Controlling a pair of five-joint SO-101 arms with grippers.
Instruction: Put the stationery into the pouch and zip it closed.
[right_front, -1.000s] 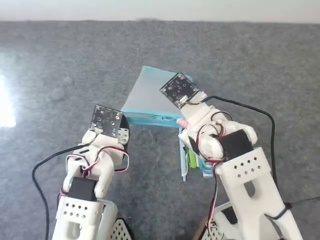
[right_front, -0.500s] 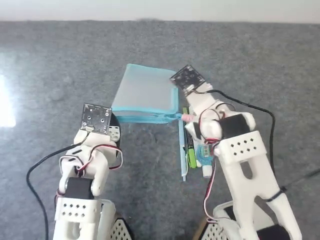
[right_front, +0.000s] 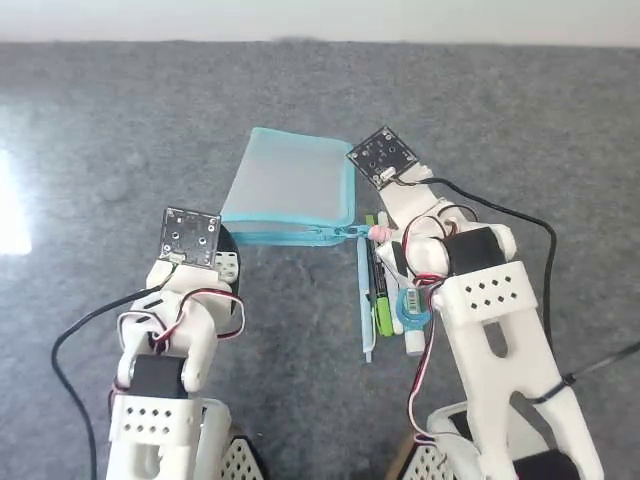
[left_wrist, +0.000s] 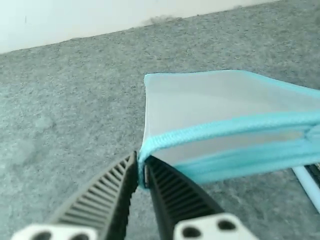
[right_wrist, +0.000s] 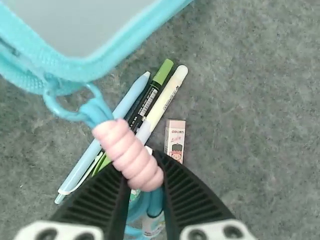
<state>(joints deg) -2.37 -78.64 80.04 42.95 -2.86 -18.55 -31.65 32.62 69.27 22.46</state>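
Observation:
The teal-edged translucent pouch (right_front: 290, 190) is held with its near zip edge up off the grey table. My left gripper (left_wrist: 141, 172) is shut on the pouch (left_wrist: 220, 110) at the corner of its near zip edge. At the other end of that edge, my right gripper (right_wrist: 142, 175) is shut on the pink zip pull (right_wrist: 127, 150), which hangs from a teal ring at the pouch (right_wrist: 75, 30) corner. In the high view the pink pull (right_front: 378, 232) sits just above the stationery. A blue pen (right_front: 363, 300), a green marker (right_front: 381, 305) and a pale pen (right_wrist: 167, 95) lie side by side outside the pouch.
A small boxed eraser (right_wrist: 175, 139) and a teal tape ring (right_front: 410, 308) lie beside the pens, partly under the right arm. Bare grey table surrounds the pouch, with a white wall edge (right_front: 320, 20) at the back.
The left arm drew the pouch's corner to the left and the pouch slid with it. The right gripper shifted right and back with the pink pull, uncovering the pens.

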